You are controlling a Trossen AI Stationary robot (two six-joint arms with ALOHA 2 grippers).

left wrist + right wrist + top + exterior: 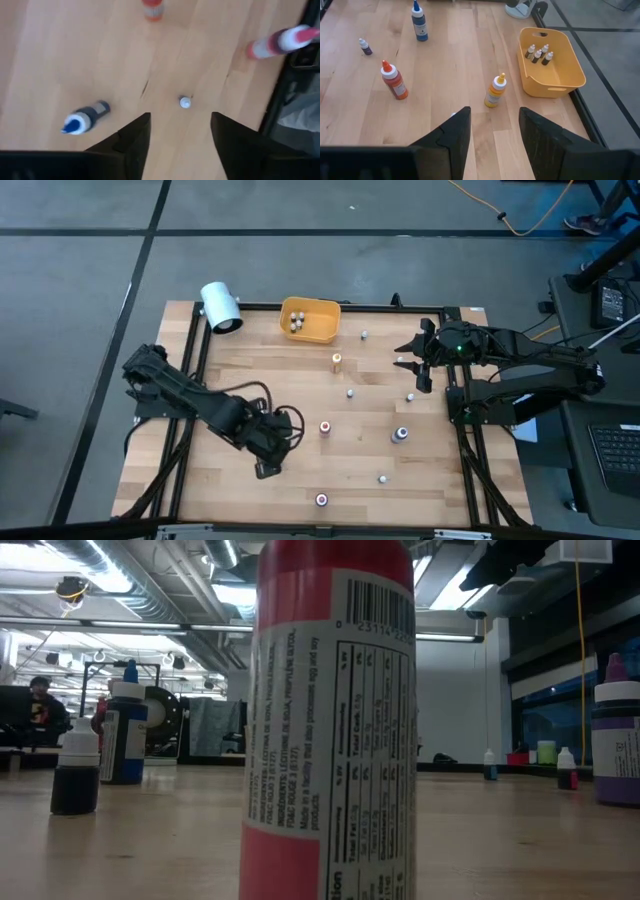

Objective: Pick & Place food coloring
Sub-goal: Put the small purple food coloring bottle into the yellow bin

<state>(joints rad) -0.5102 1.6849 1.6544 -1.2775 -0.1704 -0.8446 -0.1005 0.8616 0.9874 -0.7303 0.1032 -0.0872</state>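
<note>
Small plastic food coloring bottles stand scattered across the wooden table; four lie in the yellow bin at twelve o'clock. Left gripper and right gripper both open, empty.

This is a robotics lab or workshop in an open industrial hall. The wooden worktop sits in a black metal frame on a grey concrete floor marked with dark lines, with an orange cable trailing across it and a laptop on a side desk. The low view shows exposed ceiling ducts, strip lights and a person seated far behind.
</note>
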